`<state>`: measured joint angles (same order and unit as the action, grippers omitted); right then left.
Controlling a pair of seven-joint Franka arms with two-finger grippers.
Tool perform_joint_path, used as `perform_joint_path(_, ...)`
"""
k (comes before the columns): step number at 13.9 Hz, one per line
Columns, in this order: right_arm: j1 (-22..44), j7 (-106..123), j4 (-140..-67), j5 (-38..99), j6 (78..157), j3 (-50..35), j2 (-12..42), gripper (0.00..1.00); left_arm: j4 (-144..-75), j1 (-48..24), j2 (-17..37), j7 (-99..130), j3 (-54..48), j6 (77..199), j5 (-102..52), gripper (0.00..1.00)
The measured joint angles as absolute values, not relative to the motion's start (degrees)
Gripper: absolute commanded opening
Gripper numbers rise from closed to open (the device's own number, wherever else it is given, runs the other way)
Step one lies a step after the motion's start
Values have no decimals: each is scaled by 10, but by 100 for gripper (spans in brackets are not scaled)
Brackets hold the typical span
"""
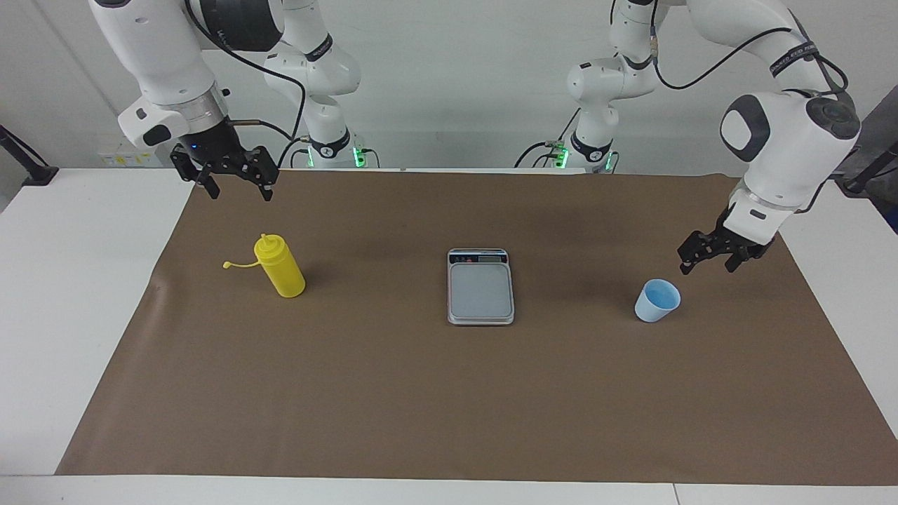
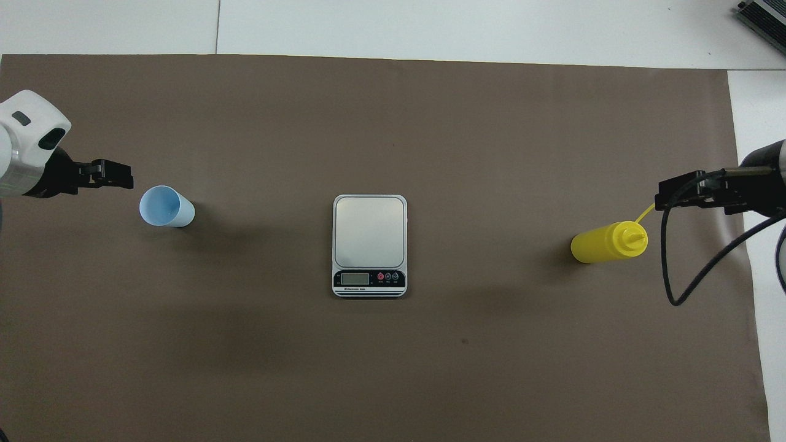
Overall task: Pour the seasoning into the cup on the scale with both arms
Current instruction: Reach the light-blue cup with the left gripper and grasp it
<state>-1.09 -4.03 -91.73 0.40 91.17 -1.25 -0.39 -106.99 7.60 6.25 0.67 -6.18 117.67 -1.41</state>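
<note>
The light-blue cup [image 1: 657, 300] [image 2: 166, 207] stands upright on the brown mat toward the left arm's end of the table. My left gripper [image 1: 706, 265] [image 2: 123, 182] hangs open just above and beside the cup, not touching it. The silver-grey scale [image 1: 481, 287] [image 2: 369, 239] lies mid-mat with a bare plate. The yellow seasoning bottle [image 1: 280, 268] [image 2: 605, 243] stands toward the right arm's end, its cap [image 1: 227, 265] dangling on a tether. My right gripper [image 1: 238, 193] [image 2: 669, 195] is open, raised above the mat close to the bottle.
A brown mat [image 1: 449, 393] covers most of the white table [image 1: 77, 294]. A black cable [image 2: 672, 270] loops down from the right arm beside the bottle. A dark device corner [image 2: 764, 18] shows at the table's edge farthest from the robots.
</note>
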Motion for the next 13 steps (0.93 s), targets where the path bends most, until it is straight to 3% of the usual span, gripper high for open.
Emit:
perform_joint_path(8, -11, -40, -918, 4, 912, -12, -4, 100, -1166, 79, 68, 36, -64, 1285, -14, 100)
perform_joint_path(13, -11, -40, -919, 4, 912, -12, -4, 100, -1181, 78, 100, 55, -69, 1311, -14, 100)
